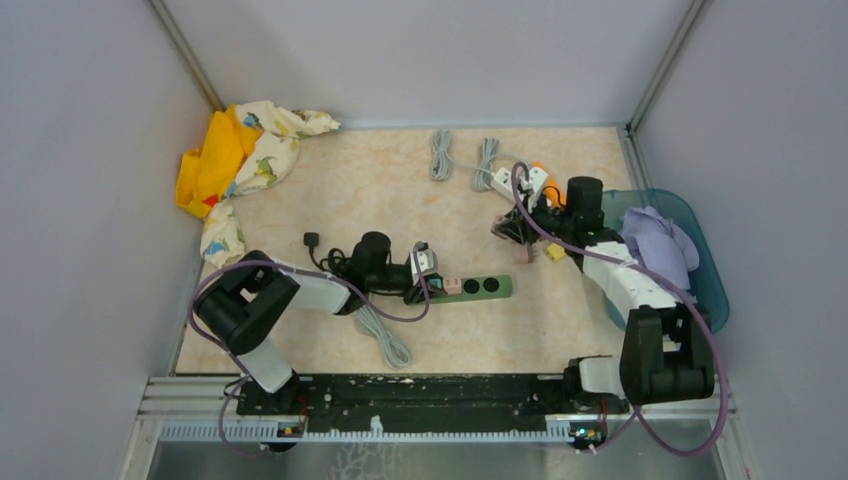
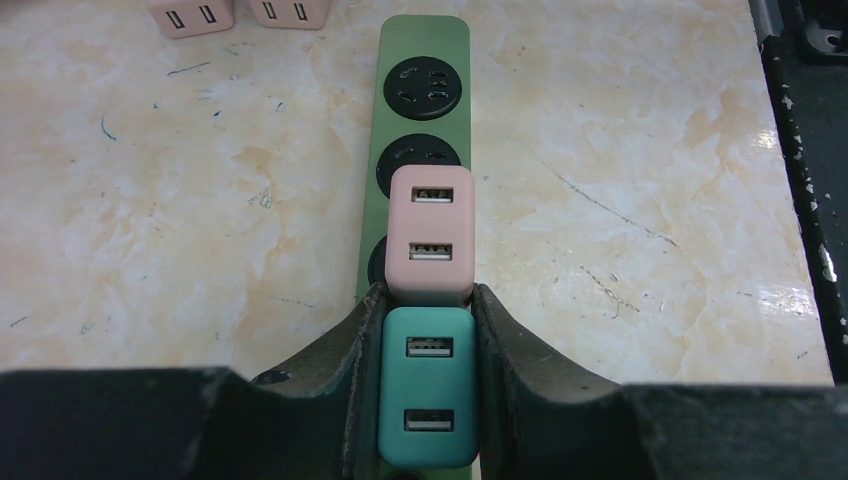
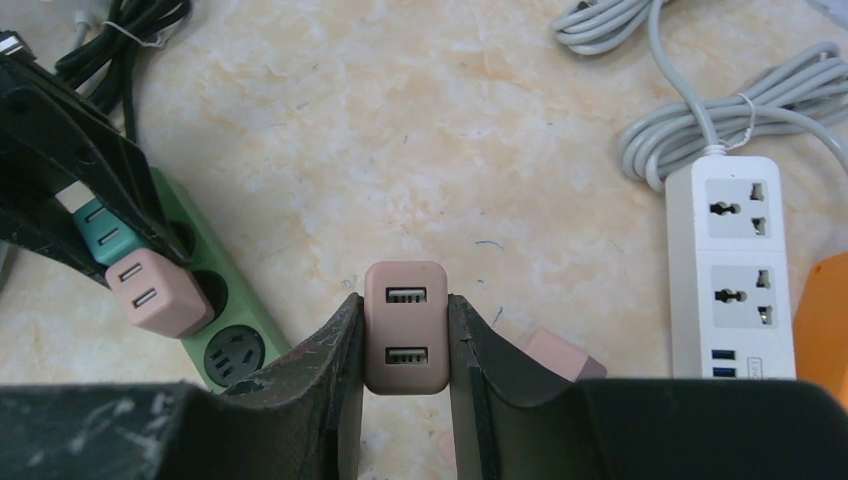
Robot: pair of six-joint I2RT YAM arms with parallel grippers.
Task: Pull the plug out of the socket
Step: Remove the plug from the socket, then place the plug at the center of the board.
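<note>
Green strip point(image 1: 478, 286) flat on worktop point(image 1: 400, 200), near-right of centre; nothing pinning it, so it may lift with pull.
Left gripper point(image 2: 428, 300) clamped on teal plug point(image 2: 428, 400), fingers on both side faces; judged set for straight pull. Teal plug judged seated at strip's left end.
Pink plug point(image 2: 430, 235) seated touching teal one, crowding fingertips.
Right gripper point(image 3: 403, 305) clamped on loose plug point(image 3: 405, 328), clear of strip.
Around: cloth point(image 1: 240, 160) in far-left corner, bin point(image 1: 705, 290) at right edge, white strip point(image 3: 735, 260), grey cables point(image 1: 440, 155) near far edge.
</note>
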